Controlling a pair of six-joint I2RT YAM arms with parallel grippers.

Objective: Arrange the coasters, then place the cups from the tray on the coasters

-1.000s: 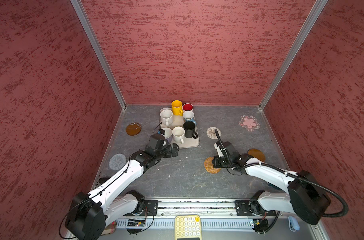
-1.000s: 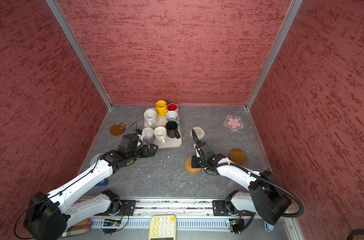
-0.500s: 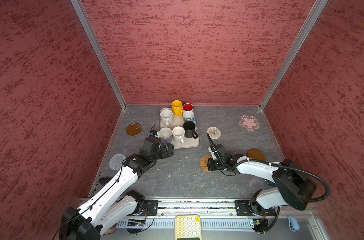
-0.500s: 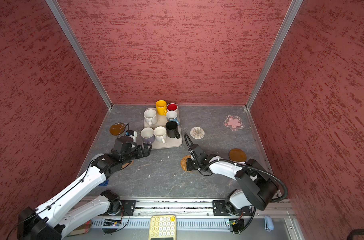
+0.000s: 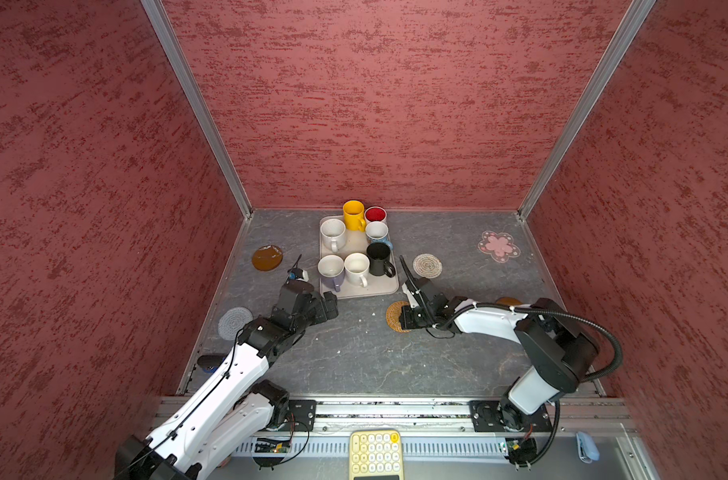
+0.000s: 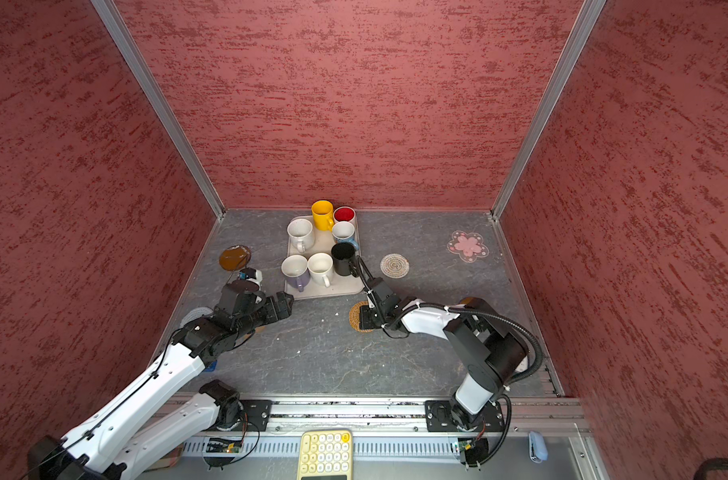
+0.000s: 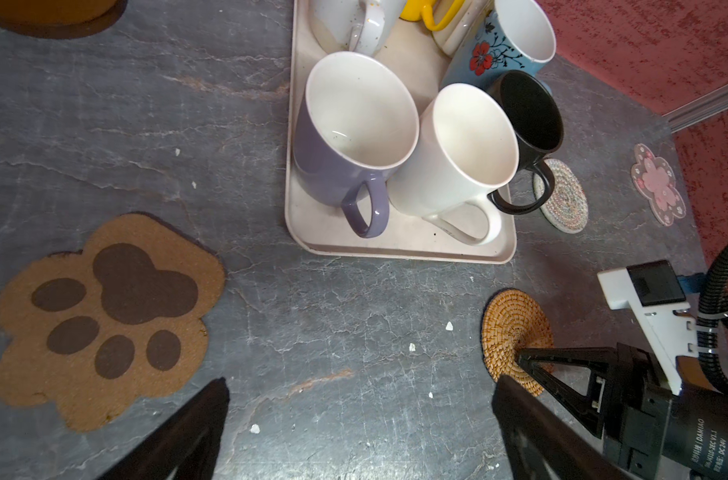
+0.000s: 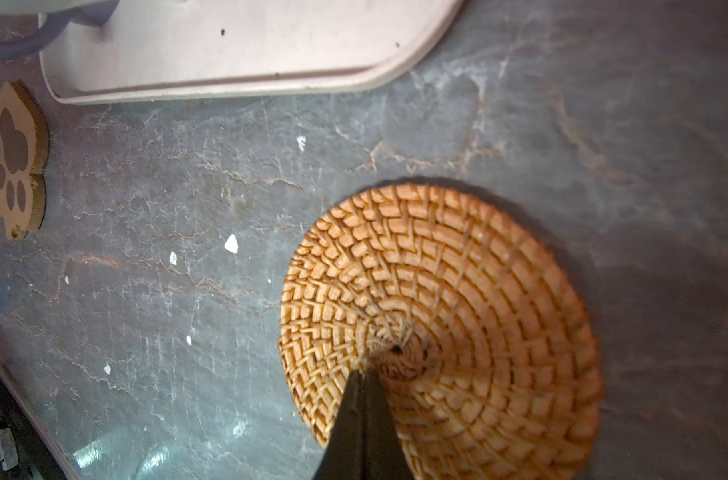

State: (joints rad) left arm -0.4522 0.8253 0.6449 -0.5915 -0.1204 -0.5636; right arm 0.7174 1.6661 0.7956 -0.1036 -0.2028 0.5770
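Rattan coaster [image 8: 457, 299] under the closed right claw [image 8: 364, 374]; left claw [image 7: 360, 386] spread wide, empty, near the tray [image 7: 395, 250].

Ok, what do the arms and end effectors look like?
Left arm and right arm: white shells, black joints. Left end effector and right end effector: black, slim tapered fingers. A black ribbed hose follows the right arm, a thin black cable the left.
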